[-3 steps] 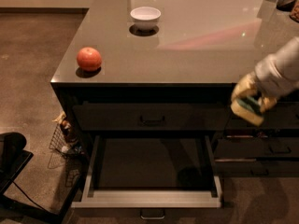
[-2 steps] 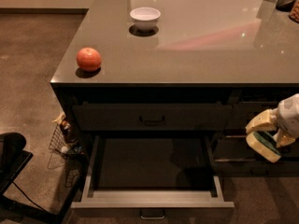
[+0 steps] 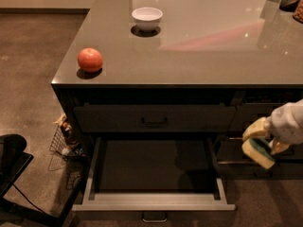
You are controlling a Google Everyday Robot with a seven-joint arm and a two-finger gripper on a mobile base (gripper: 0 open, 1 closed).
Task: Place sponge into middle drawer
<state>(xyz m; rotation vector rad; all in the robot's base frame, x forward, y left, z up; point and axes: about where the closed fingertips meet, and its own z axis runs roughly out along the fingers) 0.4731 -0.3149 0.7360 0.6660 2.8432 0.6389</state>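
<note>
Brown concrete floor (image 3: 33,56), dim room. Glossy grey tabletop (image 3: 203,56): white bowl (image 3: 147,18) near back-left corner, orange-red fruit (image 3: 90,59) at front-left corner. Middle drawer (image 3: 151,201) pulled open under front edge. Gripper (image 3: 265,141) below front-right edge, right of the drawer, fingers clamping the sponge (image 3: 258,152); long axis slants down-right, green side up.
</note>
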